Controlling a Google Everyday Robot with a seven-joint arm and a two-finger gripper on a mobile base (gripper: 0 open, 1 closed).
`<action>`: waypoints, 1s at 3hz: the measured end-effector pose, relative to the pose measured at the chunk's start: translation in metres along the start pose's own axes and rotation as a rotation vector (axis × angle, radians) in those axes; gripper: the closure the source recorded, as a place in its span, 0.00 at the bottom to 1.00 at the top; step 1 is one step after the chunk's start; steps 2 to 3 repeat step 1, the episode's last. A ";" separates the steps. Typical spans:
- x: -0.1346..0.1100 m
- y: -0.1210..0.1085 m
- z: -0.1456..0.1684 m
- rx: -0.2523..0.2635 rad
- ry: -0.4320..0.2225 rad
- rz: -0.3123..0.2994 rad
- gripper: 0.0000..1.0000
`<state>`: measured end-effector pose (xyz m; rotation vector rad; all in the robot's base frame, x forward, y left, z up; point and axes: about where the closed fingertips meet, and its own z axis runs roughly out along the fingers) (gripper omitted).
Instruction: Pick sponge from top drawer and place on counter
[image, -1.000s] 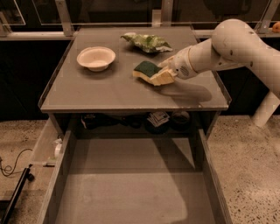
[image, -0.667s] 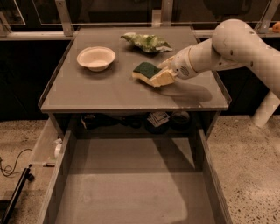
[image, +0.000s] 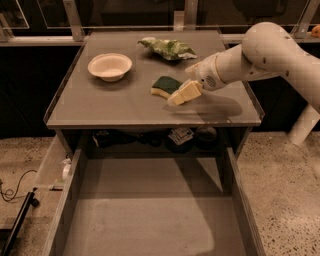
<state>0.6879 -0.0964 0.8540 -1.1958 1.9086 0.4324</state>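
The sponge lies green face up near the middle of the counter. The gripper is just beside its end toward the right edge; it is fully open.

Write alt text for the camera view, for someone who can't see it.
A sponge lies on the grey counter, with the robot's gripper close beside it. A white bowl and a green bag also sit on the counter, and the drawer below is pulled open.
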 end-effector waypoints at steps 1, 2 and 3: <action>0.000 0.000 0.000 0.000 0.000 0.000 0.00; 0.000 0.000 0.000 0.000 0.000 0.000 0.00; 0.000 0.000 0.000 0.000 0.000 0.000 0.00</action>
